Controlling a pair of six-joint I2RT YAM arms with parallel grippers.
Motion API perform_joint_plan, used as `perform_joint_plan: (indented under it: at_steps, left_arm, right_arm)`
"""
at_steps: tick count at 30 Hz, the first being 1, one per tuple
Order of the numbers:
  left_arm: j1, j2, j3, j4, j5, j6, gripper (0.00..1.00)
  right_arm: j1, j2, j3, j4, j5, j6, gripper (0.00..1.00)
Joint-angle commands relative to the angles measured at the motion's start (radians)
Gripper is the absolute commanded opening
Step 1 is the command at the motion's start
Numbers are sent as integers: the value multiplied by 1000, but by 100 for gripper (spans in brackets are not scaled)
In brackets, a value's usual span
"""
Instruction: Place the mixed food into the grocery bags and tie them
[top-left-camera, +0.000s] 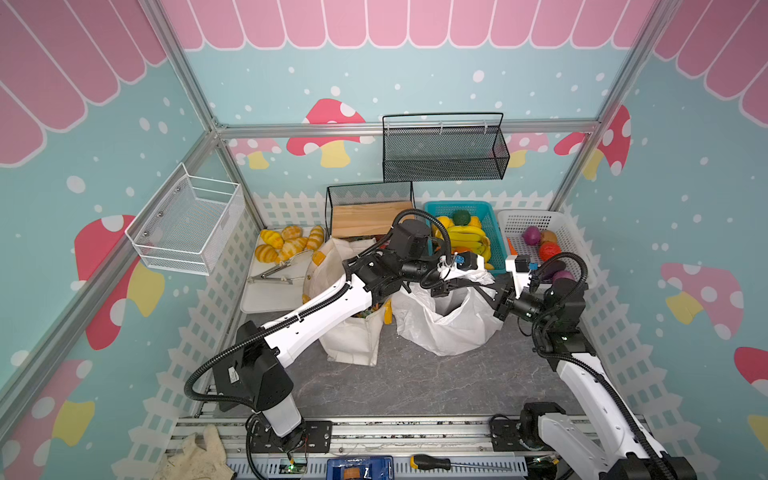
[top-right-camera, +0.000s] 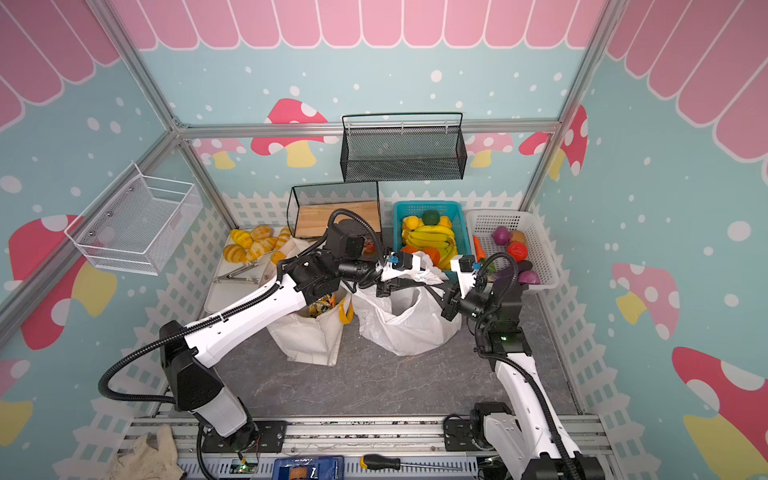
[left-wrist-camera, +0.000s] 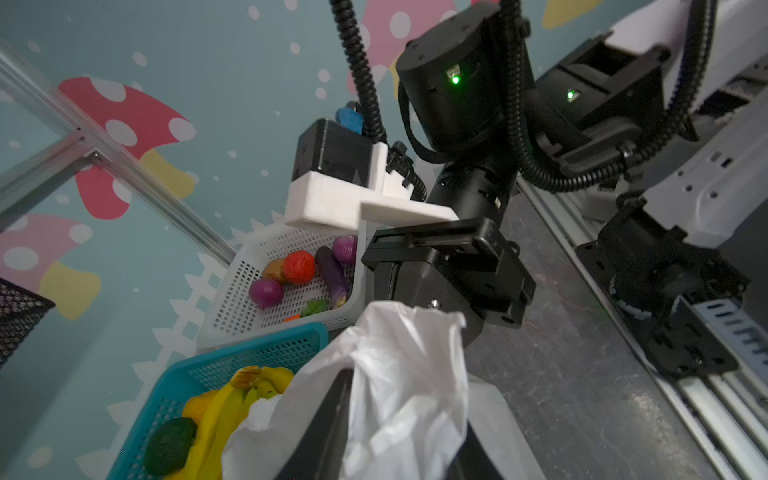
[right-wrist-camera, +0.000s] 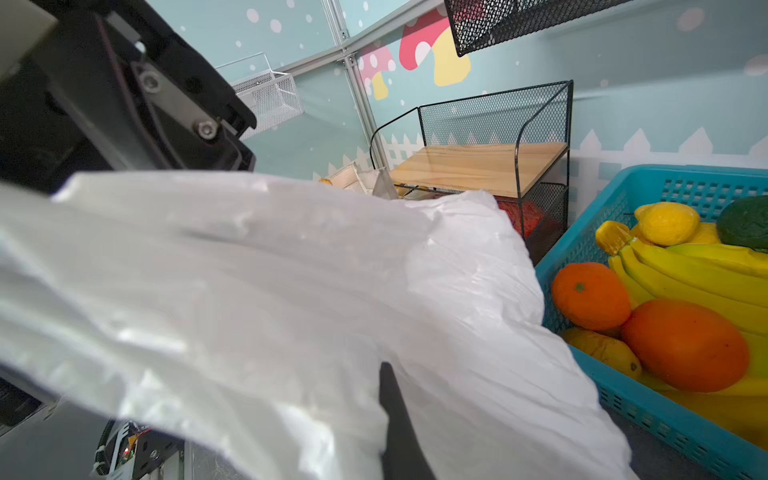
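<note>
Grey tabletop (top-left-camera: 415, 374), left to right: your canvas tote (top-left-camera: 353, 340) has packets (top-right-camera: 322, 305) inside and isn't tied. Left gripper (top-left-camera: 473, 279) and right gripper (top-left-camera: 486, 291) meet at the open white plastic bag (top-left-camera: 449, 332) rim. Plastic hides the right jaw, so can't tell its grip, but the left is closing. Tying's all left, I'd guess.

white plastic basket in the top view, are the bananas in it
No, the bananas lie in the teal basket, while the white plastic basket beside it holds a purple onion and other toy vegetables.
</note>
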Motion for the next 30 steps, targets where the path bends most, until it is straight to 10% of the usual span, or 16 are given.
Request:
perform_joint_plan:
  at_steps: [1,6,13,30]
  left_arm:
    - [-8,-26,-19,109,-25,-269,13]
    - [-8,-55,-26,179,-219,-746,0]
    - [-18,-67,-52,199,-246,-1069,0]
    - [-117,-76,-138,360,-341,-1371,0]
  right_arm:
    - [-2,-55,-2,-26,131,-74,31]
    - [65,-213,-95,28,381,-198,61]
    - [229,-217,-143,164,628,-279,95]
    - [374,-14,-154,622,916,-210,97]
